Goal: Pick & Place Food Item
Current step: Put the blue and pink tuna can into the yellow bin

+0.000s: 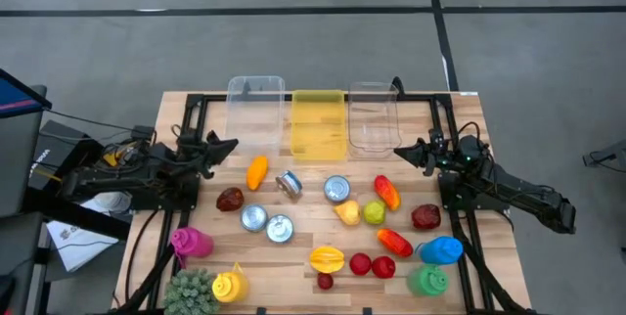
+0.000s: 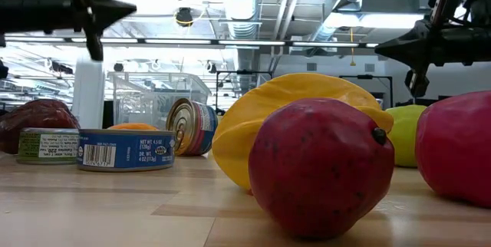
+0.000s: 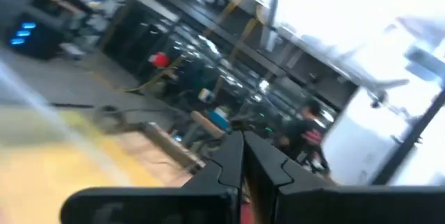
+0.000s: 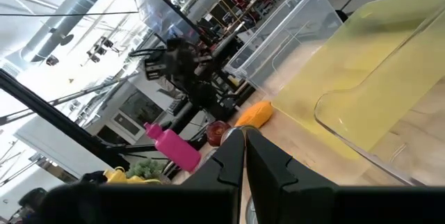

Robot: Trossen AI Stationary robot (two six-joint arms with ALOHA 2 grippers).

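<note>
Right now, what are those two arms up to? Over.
Left gripper shut, empty, above table's left side. Right gripper shut, empty, by clear bin. Food untouched; yellow bin empty. Nothing blocking.

One camera hangs overhead and looks straight down, taking in the whole wooden table (image 1: 293,247) with the yellow bin (image 1: 318,124) at twelve o'clock. Another sits at tabletop height, very near a red fruit (image 2: 318,166), facing level across the boards into the room. Each wrist camera peers past its own dark fingers: the right one looks across toward the yellow bin (image 4: 389,64) and the orange fruit (image 4: 254,113), both shared with the overhead (image 1: 256,170); the left one faces out into the room.
</note>
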